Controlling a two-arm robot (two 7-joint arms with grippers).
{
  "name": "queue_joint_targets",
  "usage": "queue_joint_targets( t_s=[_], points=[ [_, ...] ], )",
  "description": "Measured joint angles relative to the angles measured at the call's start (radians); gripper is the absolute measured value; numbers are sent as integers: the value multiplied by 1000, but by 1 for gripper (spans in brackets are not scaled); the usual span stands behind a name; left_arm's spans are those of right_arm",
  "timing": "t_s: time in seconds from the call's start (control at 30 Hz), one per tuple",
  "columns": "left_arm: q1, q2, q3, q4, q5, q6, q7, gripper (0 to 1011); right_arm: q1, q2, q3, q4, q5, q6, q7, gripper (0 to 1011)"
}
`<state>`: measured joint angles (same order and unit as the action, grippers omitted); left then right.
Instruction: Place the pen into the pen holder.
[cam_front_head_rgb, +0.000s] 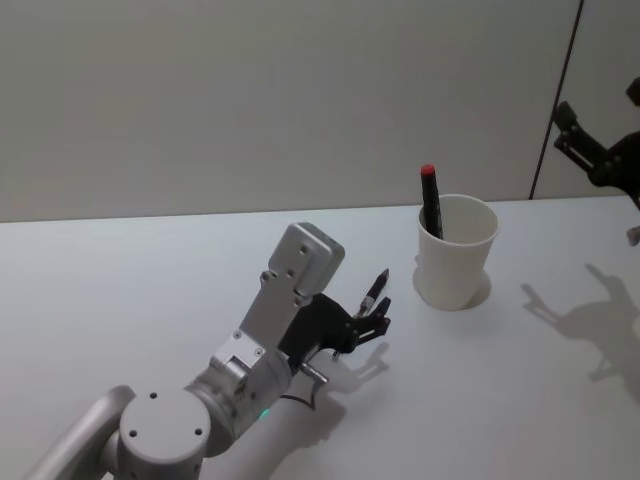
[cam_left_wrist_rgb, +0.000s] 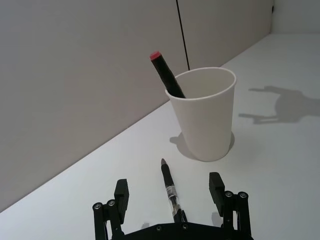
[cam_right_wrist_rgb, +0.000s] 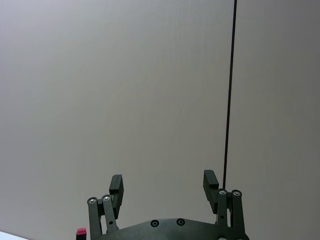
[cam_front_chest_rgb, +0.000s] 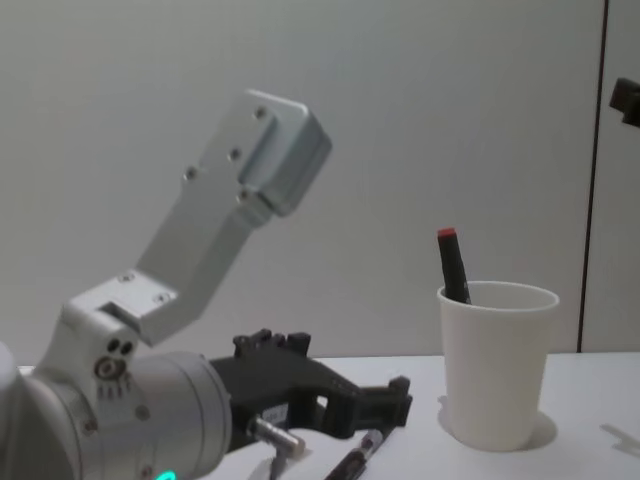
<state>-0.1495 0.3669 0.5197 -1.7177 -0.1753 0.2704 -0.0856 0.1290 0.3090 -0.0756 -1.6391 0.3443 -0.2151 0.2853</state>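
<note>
A slim black pen (cam_left_wrist_rgb: 169, 184) with a clear section lies between the fingers of my left gripper (cam_left_wrist_rgb: 169, 189), its tip towards the pen holder (cam_left_wrist_rgb: 205, 120). The gripper is open and neither finger touches the pen. In the head view the pen (cam_front_head_rgb: 377, 287) pokes out past the gripper (cam_front_head_rgb: 376, 318), a short way left of the white paper cup (cam_front_head_rgb: 457, 250). The chest view shows the pen (cam_front_chest_rgb: 358, 455) low under the gripper (cam_front_chest_rgb: 396, 402), seemingly on the table. A black marker with a red cap (cam_front_head_rgb: 430, 202) stands in the cup. My right gripper (cam_right_wrist_rgb: 162, 182) hangs open, raised at the far right (cam_front_head_rgb: 600, 150).
The white table (cam_front_head_rgb: 130, 290) runs back to a plain grey wall. A thin dark vertical seam (cam_front_head_rgb: 556, 100) marks the wall behind the cup. Open tabletop lies to the left of my left arm and between the cup and the right arm's shadow (cam_front_head_rgb: 590, 320).
</note>
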Motion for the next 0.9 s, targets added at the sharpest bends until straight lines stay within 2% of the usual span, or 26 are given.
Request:
queue_joint_targets(
  t_s=[0.9],
  points=[
    [30, 1, 4, 67, 29, 16, 2, 1001, 1, 0, 0, 0, 2, -2, 0, 1002]
  ],
)
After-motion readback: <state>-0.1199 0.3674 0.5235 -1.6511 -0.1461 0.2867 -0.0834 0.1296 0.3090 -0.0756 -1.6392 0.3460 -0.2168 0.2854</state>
